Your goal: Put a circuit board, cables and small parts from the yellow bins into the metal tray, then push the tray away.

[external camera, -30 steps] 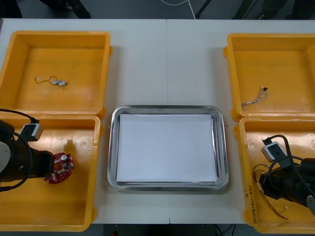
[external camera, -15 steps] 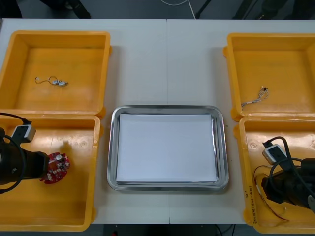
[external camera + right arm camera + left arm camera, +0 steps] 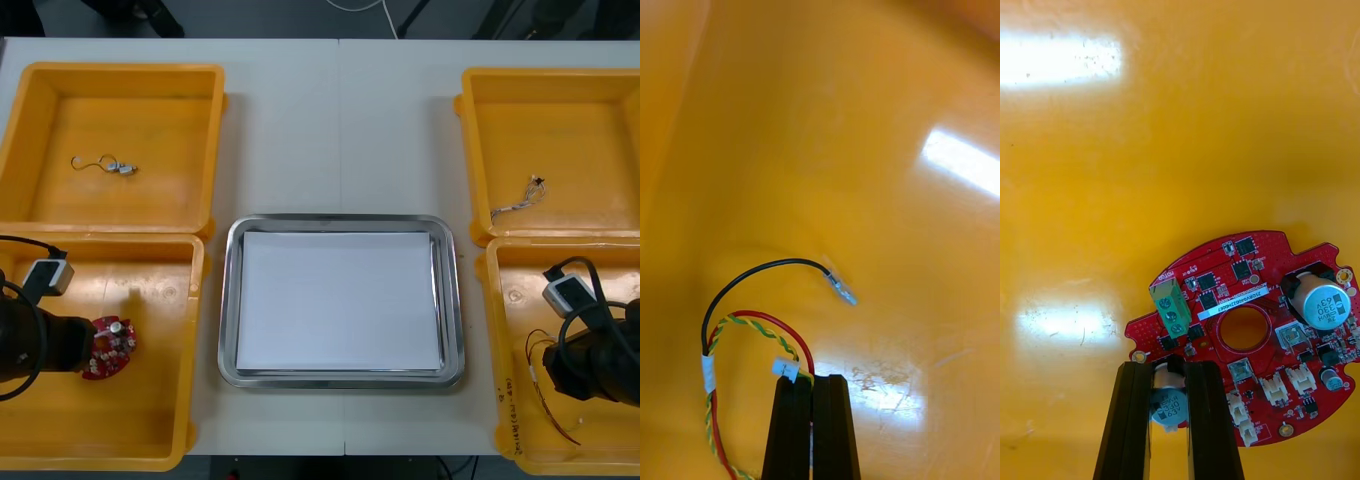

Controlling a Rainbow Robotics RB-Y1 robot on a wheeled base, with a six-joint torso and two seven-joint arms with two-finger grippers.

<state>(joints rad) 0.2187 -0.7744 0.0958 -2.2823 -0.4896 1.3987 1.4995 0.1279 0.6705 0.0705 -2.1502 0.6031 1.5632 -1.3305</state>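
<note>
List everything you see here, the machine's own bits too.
table: one, light, under everything.
bins: four, yellow, two at each side of the table.
tray: one, shiny metal, white inside, between the bins, nothing in it.
circuit board: one, red, round, near left bin.
red and yellow cable: one, with a black wire, near right bin.
small metal part: one, silvery, on a wire hook, far left bin.
thin cable: one, pale, far right bin.
left gripper: black fingers, shut on the circuit board.
right gripper: black fingers, shut on the red and yellow cable.
</note>
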